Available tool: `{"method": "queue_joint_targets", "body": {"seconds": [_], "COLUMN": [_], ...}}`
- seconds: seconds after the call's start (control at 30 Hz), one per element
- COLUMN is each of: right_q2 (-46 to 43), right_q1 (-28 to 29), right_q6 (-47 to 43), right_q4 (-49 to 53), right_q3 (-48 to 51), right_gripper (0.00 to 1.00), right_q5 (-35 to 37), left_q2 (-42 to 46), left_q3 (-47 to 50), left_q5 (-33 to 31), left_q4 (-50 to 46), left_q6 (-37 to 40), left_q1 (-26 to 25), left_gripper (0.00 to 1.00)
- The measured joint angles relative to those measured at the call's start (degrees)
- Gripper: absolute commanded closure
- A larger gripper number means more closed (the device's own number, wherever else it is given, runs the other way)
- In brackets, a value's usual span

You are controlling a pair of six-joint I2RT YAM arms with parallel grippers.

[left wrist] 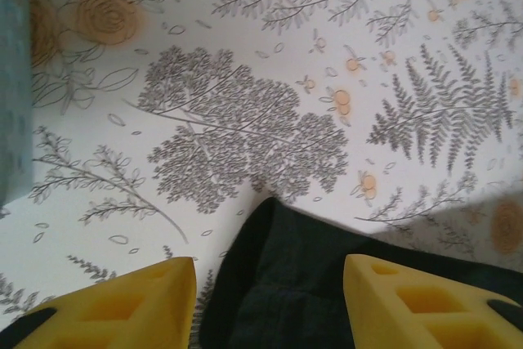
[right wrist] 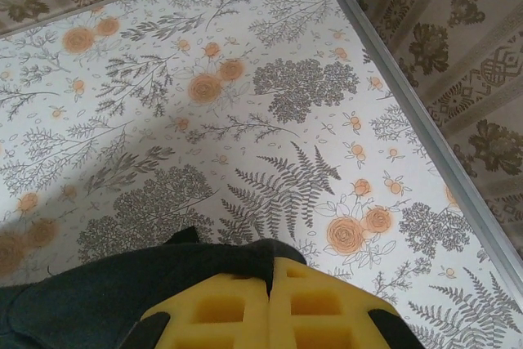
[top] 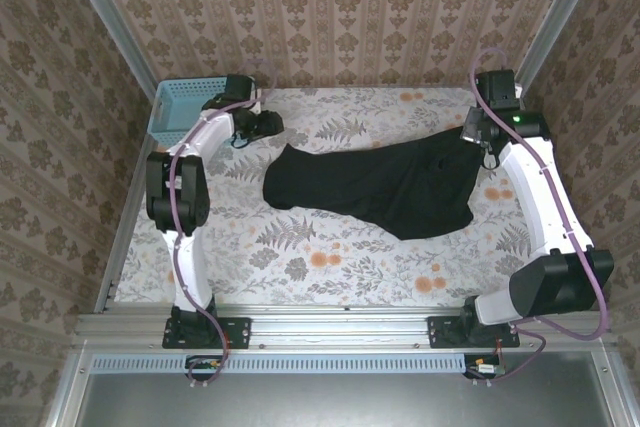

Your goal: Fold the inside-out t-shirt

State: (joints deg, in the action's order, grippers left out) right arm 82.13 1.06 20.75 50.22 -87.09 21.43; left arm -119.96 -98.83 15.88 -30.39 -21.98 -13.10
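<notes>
The inside-out t-shirt (top: 380,187) is stretched across the table (top: 300,257). Its far-right edge is pinched by the right gripper (right wrist: 268,300), likely to keep it taut. The jaws of the left gripper (left wrist: 270,300) are held apart over the opposite corner.

matt black cloth t-shirt (top: 380,187), matt floral-print desk (top: 330,262) cover, pale blue plastic basket (top: 178,107), matt yellow fingers (left wrist: 122,304)

The shirt (top: 375,187) is showing plain black. The worktop (top: 330,267) is showing white with grey ferns and orange roses. At ten o'clock, the basket (top: 180,107) is showing light blue. The left hand (left wrist: 270,284) and right hand (right wrist: 268,275) are showing yellow pads. The walls (top: 330,7) are showing brown damask.
</notes>
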Motion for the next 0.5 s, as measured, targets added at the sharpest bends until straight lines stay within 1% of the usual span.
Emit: {"method": "queue_joint_targets", "body": {"seconds": [0.07,0.17,0.3,0.5], "right_q2": [0.0,0.0,0.0,0.0], "right_q1": [-0.5,-1.3,-1.7,-1.7], "right_q6": [0.0,0.0,0.0,0.0], "right_q4": [-0.3,-1.0,-1.1,-1.7], "right_q3": [0.1,0.7,1.6,2.2], "right_gripper": [1.00,1.00,1.00,1.00], "right_q5": [-0.4,-1.3,-2.2,-2.8], "left_q2": [0.0,-0.1,-1.1,-5.3], "left_q3": [0.7,1.8,1.8,1.7], "left_q5": [-0.3,-0.3,-0.3,-1.3], "left_q4": [0.2,0.1,0.0,-0.4], "left_q6": [0.3,1.1,1.7,2.9], "left_q1": [0.0,-0.4,-2.2,-5.5], "left_gripper": [0.43,0.44,0.47,0.51]}}
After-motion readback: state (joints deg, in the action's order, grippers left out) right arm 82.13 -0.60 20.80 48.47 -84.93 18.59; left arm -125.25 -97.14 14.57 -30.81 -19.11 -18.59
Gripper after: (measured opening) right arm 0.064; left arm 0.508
